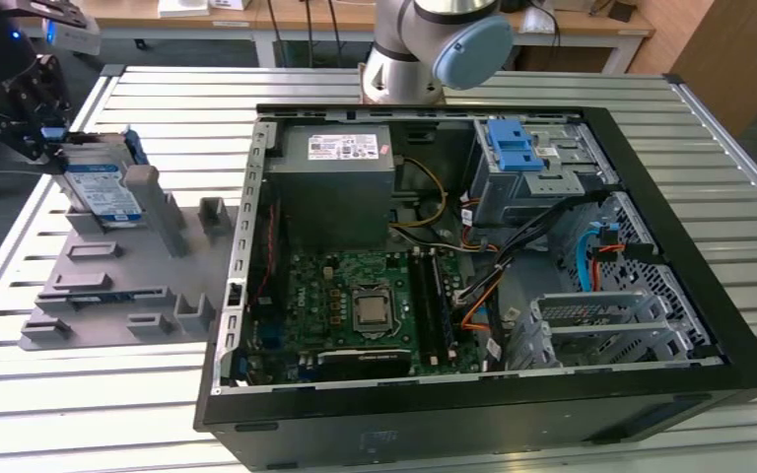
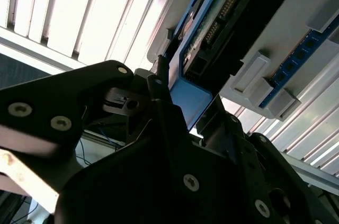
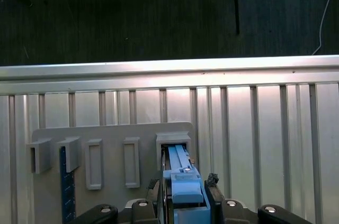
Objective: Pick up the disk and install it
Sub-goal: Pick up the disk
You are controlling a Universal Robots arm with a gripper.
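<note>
- The claw point(image 1: 47, 133) is over at the exterior view's left, right at the far end of the disk point(image 1: 100, 192).
- The disk stands on its edge in a slot of the grey fixture plate point(image 1: 103, 286), label side facing the exterior camera. The plate lies flat on the slatted metal tabletop point(image 1: 155, 89), just beside the case.
- In the first wrist view the fingers point(image 3: 213, 192) sit on either side of the disk's blue frame point(image 3: 185, 189) and press against it, so the claw is pinching the disk by that end tab.
- The second wrist view shows the same grip from the other side (you can see the green circuit board point(image 2: 212, 23) on the disk's underside), with the blue tab caught between the black fingers.
- I can't tell whether the disk's bottom edge is resting in the slot or is slightly raised.
- The case lies on its side with the panel off. Inside, the grey power supply point(image 1: 332, 182) is near the far wall, the motherboard point(image 1: 339, 286) is below it, and a bare blue bracket point(image 1: 516, 148) sits in the drive cage toward the exterior view's right.
- The disk is well apart from that drive cage, with the whole power supply in between.
- The arm's base point(image 1: 425, 49) is mounted behind the case.
</note>
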